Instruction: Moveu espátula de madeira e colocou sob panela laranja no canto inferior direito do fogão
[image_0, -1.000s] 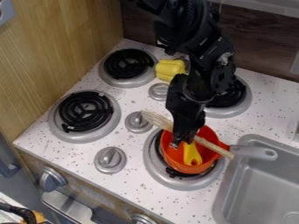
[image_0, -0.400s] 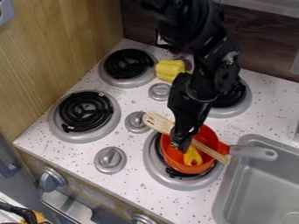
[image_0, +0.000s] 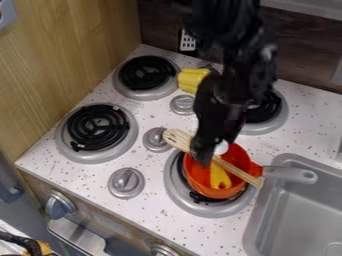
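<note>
A pale wood panel (image_0: 60, 60) walls in the left side and a dark wood backsplash (image_0: 300, 55) closes the back; between them spreads the white speckled counter (image_0: 157, 215), set with four burners, and a grey sink (image_0: 294, 220) is sunk at its right; the black arm (image_0: 234, 85) hangs down from the top edge; its hand (image_0: 202, 159) is at the left part of the orange pot, right by the wooden spatula, and I cannot tell whether it is open, closed or gripping; the lower right burner (image_0: 175, 187) carries the orange pot (image_0: 194, 175), whose grey handle (image_0: 290, 174) points toward the sink; the wooden spatula (image_0: 235, 169) lies slantwise across the top of the pot, slotted head beyond the left rim, the other end by the base of the pot's handle; a yellow cup-like thing (image_0: 192, 78) is near the back left burner (image_0: 147, 72), and a smaller yellow piece (image_0: 219, 177) is inside the pot.

The spatula seems about where it should end up; the risk now is in the leaving: if the hand catches the wood as it lifts, the spatula could swivel, tip into the pot or slide to the counter; a sideways knock on the rim could shift the pot itself.
</note>
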